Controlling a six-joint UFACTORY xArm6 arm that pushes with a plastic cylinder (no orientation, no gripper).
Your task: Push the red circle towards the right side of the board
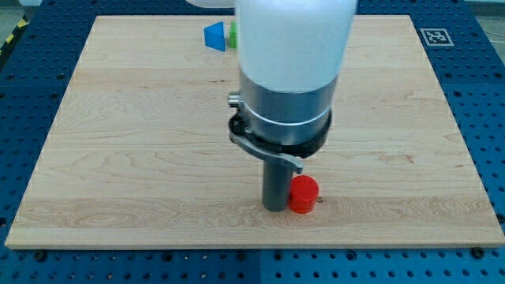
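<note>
The red circle (304,195) is a short red cylinder low on the wooden board (142,142), a little right of centre. My tip (274,208) rests on the board right beside the red circle, on its left side, touching or nearly touching it. The arm's white and grey body hangs over the middle of the view and hides the board behind it.
A blue block (214,36) of angular shape lies near the view's top, left of the arm. A green block (233,35) sits just right of it, mostly hidden by the arm. A black-and-white marker (435,37) is at the board's top right corner.
</note>
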